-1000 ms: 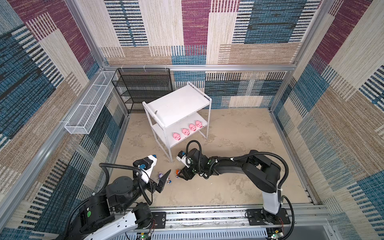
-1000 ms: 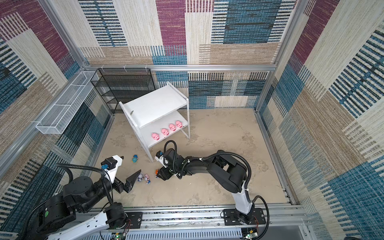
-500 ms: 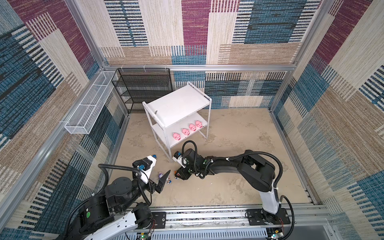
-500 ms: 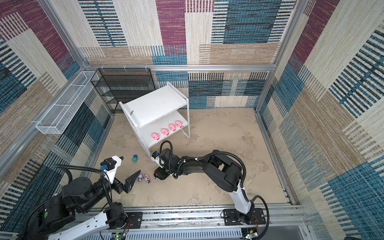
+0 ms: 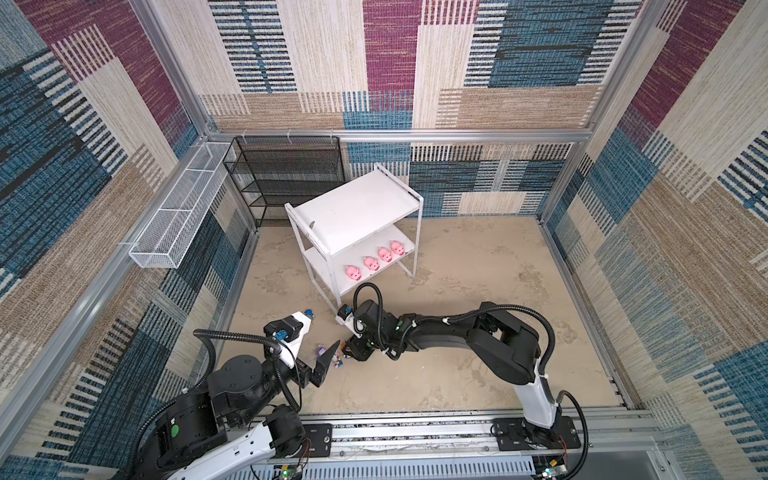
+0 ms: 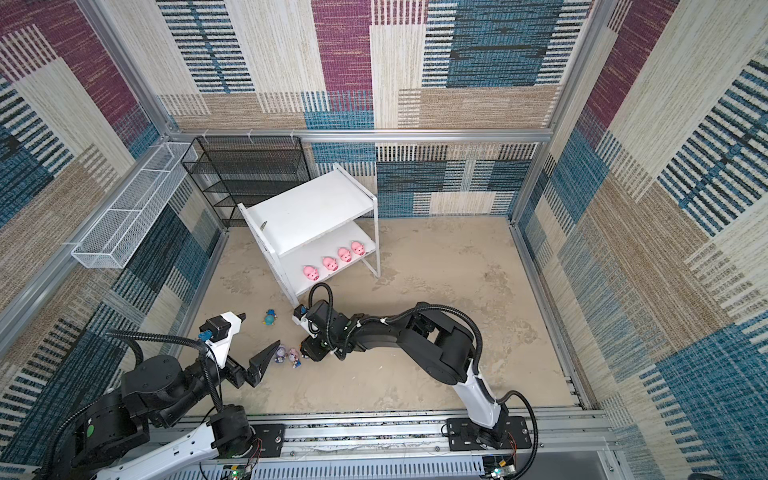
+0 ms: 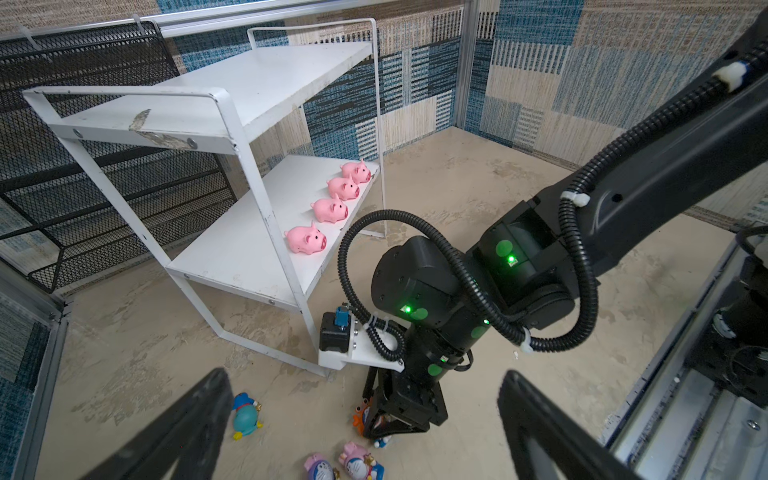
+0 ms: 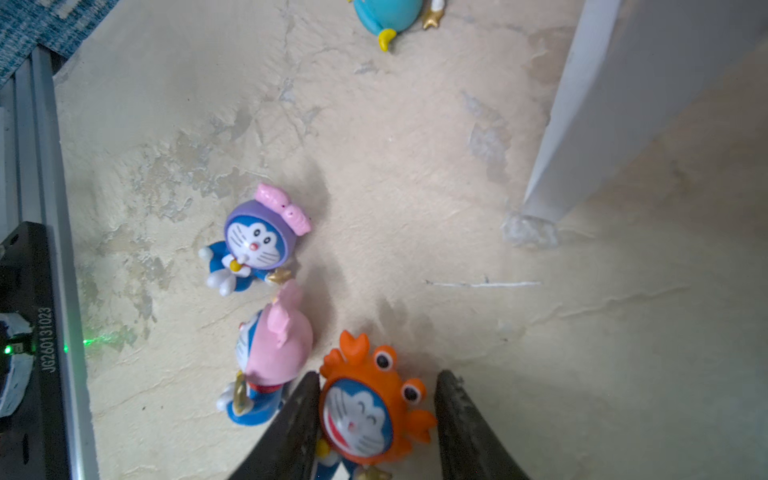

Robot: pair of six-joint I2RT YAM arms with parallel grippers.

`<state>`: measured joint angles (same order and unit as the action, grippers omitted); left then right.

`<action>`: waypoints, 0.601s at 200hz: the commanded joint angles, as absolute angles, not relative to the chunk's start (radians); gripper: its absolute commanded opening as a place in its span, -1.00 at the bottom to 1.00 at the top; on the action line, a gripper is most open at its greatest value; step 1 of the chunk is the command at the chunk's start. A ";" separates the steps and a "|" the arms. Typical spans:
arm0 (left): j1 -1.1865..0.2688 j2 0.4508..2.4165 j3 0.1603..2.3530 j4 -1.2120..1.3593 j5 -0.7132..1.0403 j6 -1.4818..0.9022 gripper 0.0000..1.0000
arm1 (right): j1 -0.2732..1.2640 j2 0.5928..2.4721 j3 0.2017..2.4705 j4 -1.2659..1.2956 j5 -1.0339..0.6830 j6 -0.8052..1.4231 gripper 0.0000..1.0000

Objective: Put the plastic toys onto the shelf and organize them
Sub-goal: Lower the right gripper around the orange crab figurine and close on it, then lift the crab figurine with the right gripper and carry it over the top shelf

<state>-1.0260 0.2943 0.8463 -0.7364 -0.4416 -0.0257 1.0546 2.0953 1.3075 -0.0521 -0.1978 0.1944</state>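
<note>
Four pigs (image 5: pixel 370 263) in a row on shelf's (image 5: pixel 357 208) lower board. Mesh rack (image 5: pixel 286 174) behind shelf. On floor (image 5: pixel 457 270) before shelf: three figurines (image 6: pixel 281 354) clustered; fourth figurine (image 6: pixel 270 318) apart, left, nearer shelf.

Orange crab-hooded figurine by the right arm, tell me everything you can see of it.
The orange crab-hooded plastic figurine looks glossy. Its orange hood, with raised claws and two bulging eyes, frames a white laughing cartoon face, and a blue body and a gold bit show below. It faces the right wrist camera, low over the beige floor. The right hand's two black fingers stand part open at the hood's sides. The pink-hooded figurine lies just past one finger.
</note>
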 commanded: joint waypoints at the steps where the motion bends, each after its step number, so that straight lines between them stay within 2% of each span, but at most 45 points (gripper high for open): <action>1: -1.025 0.292 0.843 -0.704 -0.441 -0.020 0.98 | 1.055 2.098 1.304 -0.128 -0.130 0.196 -0.02; 29: -1.025 0.293 0.839 -0.697 -0.437 -0.015 0.98 | 1.054 2.085 1.296 -0.135 -0.107 0.199 0.04; 56: -1.025 0.290 0.841 -0.698 -0.437 -0.014 0.98 | 1.054 2.083 1.300 -0.137 -0.109 0.195 0.01; 81: -1.025 0.286 0.841 -0.699 -0.438 -0.015 0.98 | 1.061 2.077 1.302 -0.137 -0.109 0.183 -0.17; 120: -1.025 0.284 0.838 -0.698 -0.439 -0.014 0.98 | 1.071 2.005 1.225 -0.059 -0.080 0.160 -0.33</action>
<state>-1.0252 0.2867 0.8406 -0.7296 -0.4393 -0.0231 1.0657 2.0453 1.2636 -0.0723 -0.1200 0.1810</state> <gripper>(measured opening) 0.991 0.402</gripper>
